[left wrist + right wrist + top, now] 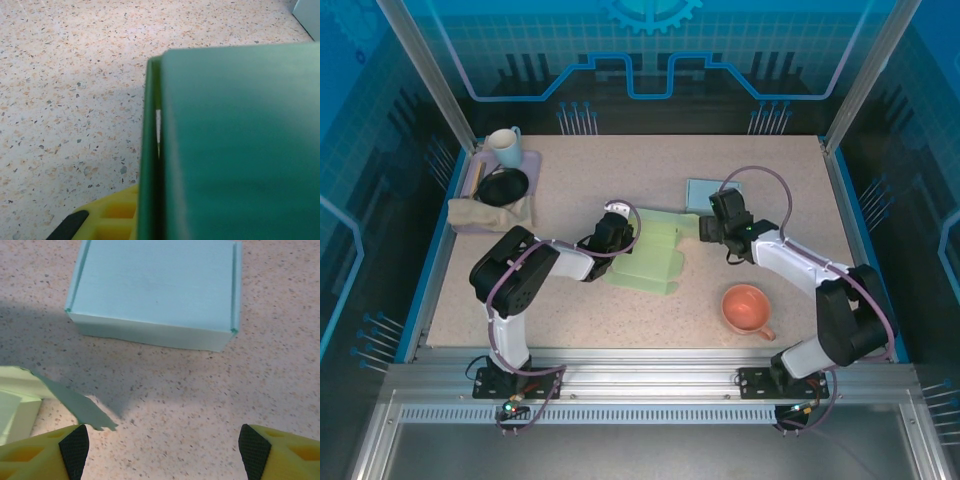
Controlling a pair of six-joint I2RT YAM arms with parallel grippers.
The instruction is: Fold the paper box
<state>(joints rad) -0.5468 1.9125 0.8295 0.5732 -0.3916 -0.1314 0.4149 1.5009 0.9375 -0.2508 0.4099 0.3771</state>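
The pale green paper box (650, 255) lies partly flattened in the middle of the table, with its flaps spread out. My left gripper (611, 236) is at its left edge, shut on a raised panel. In the left wrist view that green panel (235, 145) stands edge-on and doubled, beside one yellow finger (107, 217). My right gripper (716, 226) hovers just off the box's right side, open over bare tabletop. Its two black pads (74, 450) stand wide apart, and a torn-looking green flap (75, 402) reaches in from the left without touching them.
A folded light blue box (708, 192) (155, 290) sits just beyond the right gripper. A coral cup (747, 308) stands at the front right. At the back left, a purple tray (533, 162) holds a light blue mug (505, 147), a black bowl (503, 186) and a beige cloth (480, 213).
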